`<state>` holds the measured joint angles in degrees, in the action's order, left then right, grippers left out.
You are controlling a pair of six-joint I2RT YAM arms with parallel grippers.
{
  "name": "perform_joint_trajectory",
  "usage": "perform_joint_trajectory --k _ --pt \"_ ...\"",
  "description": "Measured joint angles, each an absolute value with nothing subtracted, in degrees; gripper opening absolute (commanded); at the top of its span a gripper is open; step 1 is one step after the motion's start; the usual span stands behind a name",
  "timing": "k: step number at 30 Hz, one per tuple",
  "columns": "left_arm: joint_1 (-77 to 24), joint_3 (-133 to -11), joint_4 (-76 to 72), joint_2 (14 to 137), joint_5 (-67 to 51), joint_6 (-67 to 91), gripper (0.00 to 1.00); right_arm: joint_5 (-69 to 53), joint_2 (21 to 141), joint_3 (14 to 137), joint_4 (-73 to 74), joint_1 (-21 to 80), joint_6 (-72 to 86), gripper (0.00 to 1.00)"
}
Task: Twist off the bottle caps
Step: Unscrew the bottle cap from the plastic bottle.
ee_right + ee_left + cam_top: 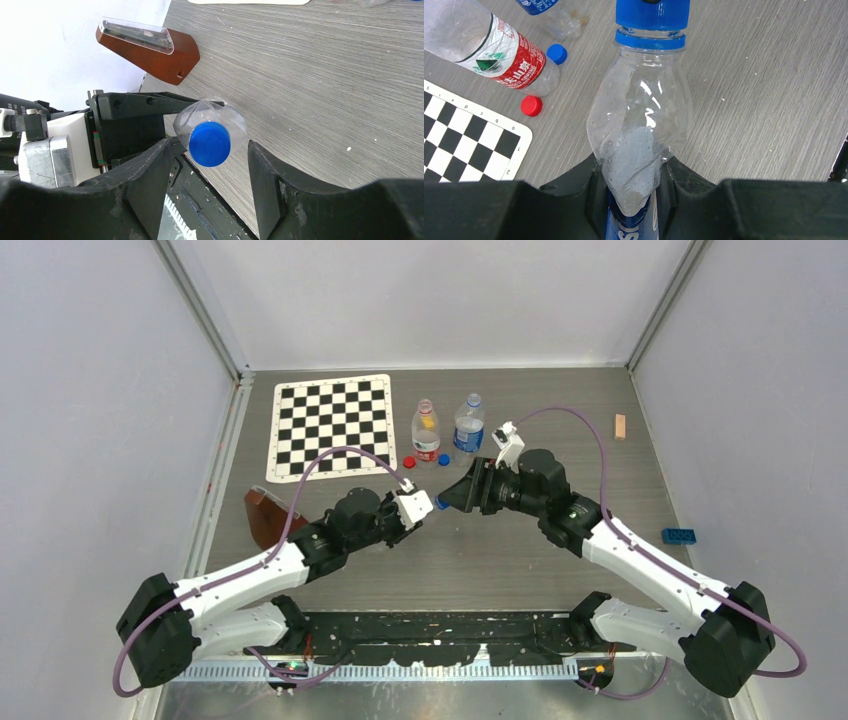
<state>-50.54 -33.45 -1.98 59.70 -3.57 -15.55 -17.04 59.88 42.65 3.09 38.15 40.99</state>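
held bottle (639,115): clear, badly crumpled and dented. It sits mid-table (764,90) between the two arms and looks lifted clear of the surface, though I can't confirm that. The label at its lower end is blue, and I can only read a white "S".
fitted cap (210,143): blue, ribbed, on the neck of the held bottle, with a blue collar ring below it.
left pincer (631,170): clamped on the held bottle's body, pinching the plastic in.
right pincer (209,150): fingers spread either side of the fitted cap, with a gap visible on both sides.
red cap (531,105), loose blue cap (556,53): lying on the table at the foot of the red-label bottle.
red-label bottle (494,47): upright, red-and-white label, "SPRING" legible.
blue-label bottle (468,427): upright, just beside the red-label bottle.
checkerboard (330,425): flat on the table, left of both standing bottles.
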Motion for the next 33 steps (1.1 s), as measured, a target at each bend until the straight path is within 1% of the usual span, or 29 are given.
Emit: perform_joint_trajectory --k 3,7,9,10,13,16,18,26,29,33 --pt "-50.63 -33.45 -1.98 59.77 -3.33 -15.73 0.0 -17.1 60.03 42.83 3.09 38.15 41.12 0.61" --pt "-50.68 -33.45 -1.98 59.75 -3.18 -15.94 0.0 -17.32 61.56 42.98 2.92 38.15 41.43 0.56" --pt "-50.68 -33.45 -1.98 59.77 -3.11 -16.08 0.0 -17.56 62.54 42.98 2.9 38.15 41.8 0.48" --pt "-50.68 -33.45 -1.91 59.77 -3.01 -16.14 0.0 -17.78 63.02 42.98 2.63 38.15 42.13 0.42" --pt "-50.68 -33.36 -1.83 59.9 -2.74 -16.67 0.0 -18.48 63.72 43.29 1.52 38.15 42.52 0.34" --pt "-50.68 -33.36 -2.11 59.92 -2.5 -16.73 0.0 -18.61 63.79 43.4 1.39 38.15 42.5 0.22" --pt "-50.68 -33.36 -2.11 59.92 -2.5 -16.78 0.0 -18.9 63.79 43.4 1.34 38.15 42.33 0.17" --pt "-50.37 -32.84 -0.67 58.54 -5.69 -16.34 0.0 -23.03 63.51 43.38 1.78 38.06 37.32 0.08" --pt "-49.08 -33.23 0.99 58.63 -10.81 -15.35 0.0 -25.08 62.28 42.24 1.98 38.02 34.63 0.04" --pt "-46.61 -35.03 3.81 60.53 -20.99 -14.39 0.0 -27.73 58.76 39.51 1.78 38.0 30.39 0.03"
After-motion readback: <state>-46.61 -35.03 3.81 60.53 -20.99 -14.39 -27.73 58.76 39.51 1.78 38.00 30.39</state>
